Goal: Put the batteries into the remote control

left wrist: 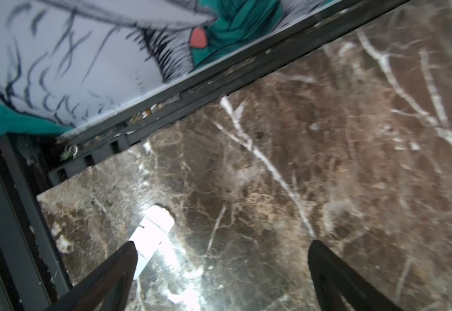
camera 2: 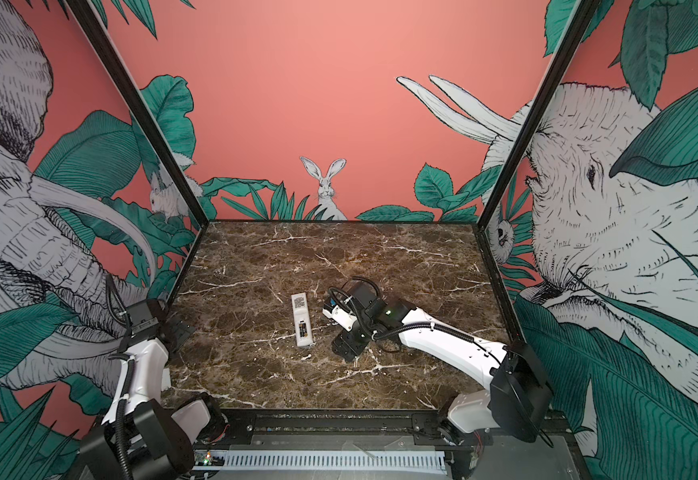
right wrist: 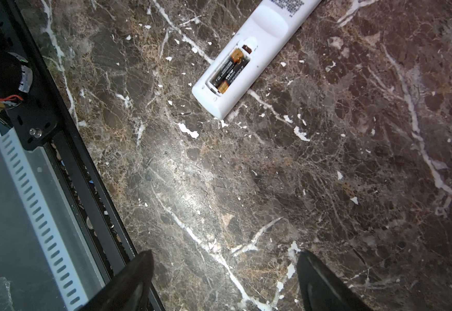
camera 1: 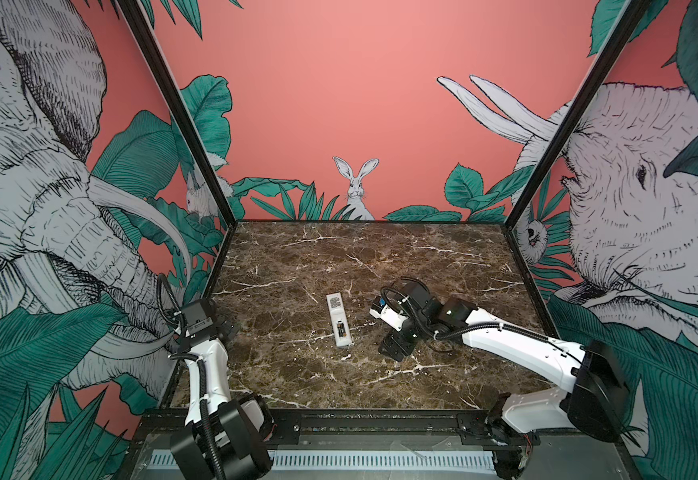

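While the remote control (camera 1: pixel 338 319) (right wrist: pixel 246 62) lay back-up near the middle of the bench (camera 1: pixel 422 257) with its compartment uncovered, the batteries (right wrist: pixel 229 71) were seen seated side by side inside it, at the end nearer the front edge. The left gripper (left wrist: pixel 222 243) was held wide open and empty over the marble by the bench's left edge, well apart from the remote control. The right gripper (right wrist: pixel 225 253) was likewise spread open with nothing between its fingers, near the remote control's right side but not touching it.
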`<state>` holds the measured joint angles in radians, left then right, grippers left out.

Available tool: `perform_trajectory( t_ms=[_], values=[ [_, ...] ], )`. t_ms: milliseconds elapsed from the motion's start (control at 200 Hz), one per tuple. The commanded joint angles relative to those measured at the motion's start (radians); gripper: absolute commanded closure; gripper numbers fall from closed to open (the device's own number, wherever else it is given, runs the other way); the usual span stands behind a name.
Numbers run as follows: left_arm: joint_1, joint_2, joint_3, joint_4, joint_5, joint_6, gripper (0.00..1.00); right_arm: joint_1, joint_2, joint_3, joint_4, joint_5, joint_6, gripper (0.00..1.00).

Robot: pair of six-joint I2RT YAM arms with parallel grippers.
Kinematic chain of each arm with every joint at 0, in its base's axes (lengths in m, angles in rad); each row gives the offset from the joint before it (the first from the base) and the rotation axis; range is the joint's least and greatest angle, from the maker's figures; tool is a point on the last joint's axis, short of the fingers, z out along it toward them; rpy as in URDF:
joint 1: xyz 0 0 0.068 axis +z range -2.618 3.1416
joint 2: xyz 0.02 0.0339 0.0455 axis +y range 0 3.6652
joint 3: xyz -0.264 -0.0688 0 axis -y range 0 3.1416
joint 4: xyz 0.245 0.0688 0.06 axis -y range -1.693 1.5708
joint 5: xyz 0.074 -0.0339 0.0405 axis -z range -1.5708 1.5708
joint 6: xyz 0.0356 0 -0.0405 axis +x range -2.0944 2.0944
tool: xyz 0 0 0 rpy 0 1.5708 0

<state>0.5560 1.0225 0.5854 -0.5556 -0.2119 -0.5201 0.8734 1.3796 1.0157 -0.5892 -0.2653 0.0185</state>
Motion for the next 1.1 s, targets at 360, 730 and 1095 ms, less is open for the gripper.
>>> perform_trajectory(
  t_ms=[360, 730, 1095],
  values=[
    [0.119, 0.156, -0.037, -0.058, 0.008, -0.049, 0.01, -0.013, -0.032, -0.011, -0.033, 0.027, -0.001, 0.17],
    [0.121, 0.098, -0.089, 0.011, 0.053, -0.061, 0.01, -0.029, -0.071, -0.033, -0.056, 0.043, -0.012, 0.17],
    [0.122, 0.077, -0.135, 0.04, 0.125, -0.101, 0.06, -0.039, -0.085, -0.017, -0.083, 0.05, -0.022, 0.16]
  ],
)
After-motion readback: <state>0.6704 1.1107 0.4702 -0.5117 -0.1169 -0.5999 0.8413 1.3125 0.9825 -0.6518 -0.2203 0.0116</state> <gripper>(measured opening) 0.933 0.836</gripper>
